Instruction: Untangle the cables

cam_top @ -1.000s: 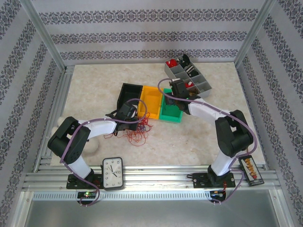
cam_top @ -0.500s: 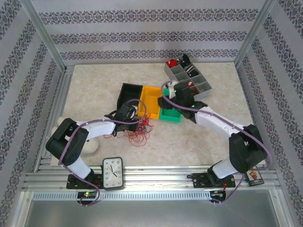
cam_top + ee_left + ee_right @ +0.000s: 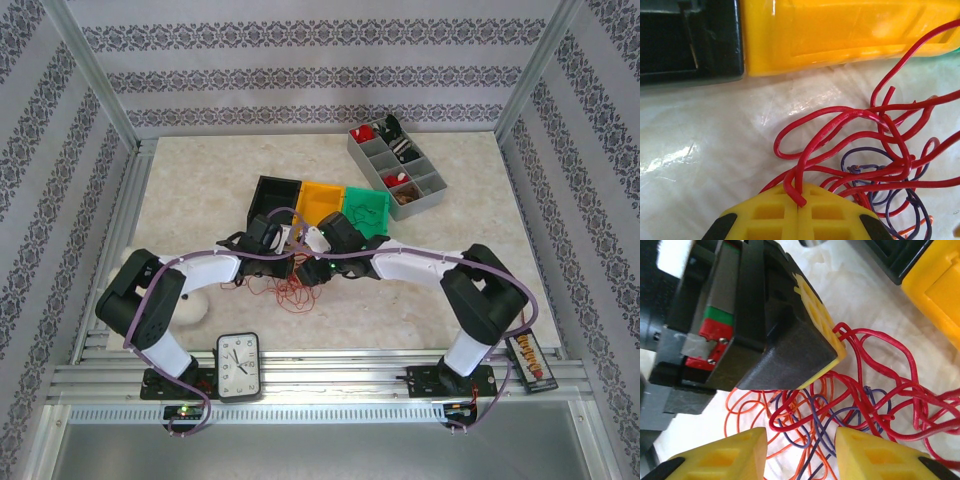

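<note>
Top external: the cables (image 3: 288,288) lie as a loose red-orange clump on the surface (image 3: 200,180), just on the near side of the black bin (image 3: 272,195) and the yellow bin (image 3: 322,200). Both arms bend in over it.

Left wrist: left tool (image 3: 798,202) pressed together on one red strand, which rises from the pads and loops off into the clump. Purple and orange wires run under the red.

Right wrist: right tool (image 3: 800,452) partly open, holding nothing, poised over the clump just beside the left tool's tip.

We judge the wires light, thin and springy. Pull one and the whole clump likely drags along, and smooth insulation may slip. Best hold for the right tool looks like an outer red loop, apart from the left pinch
</note>
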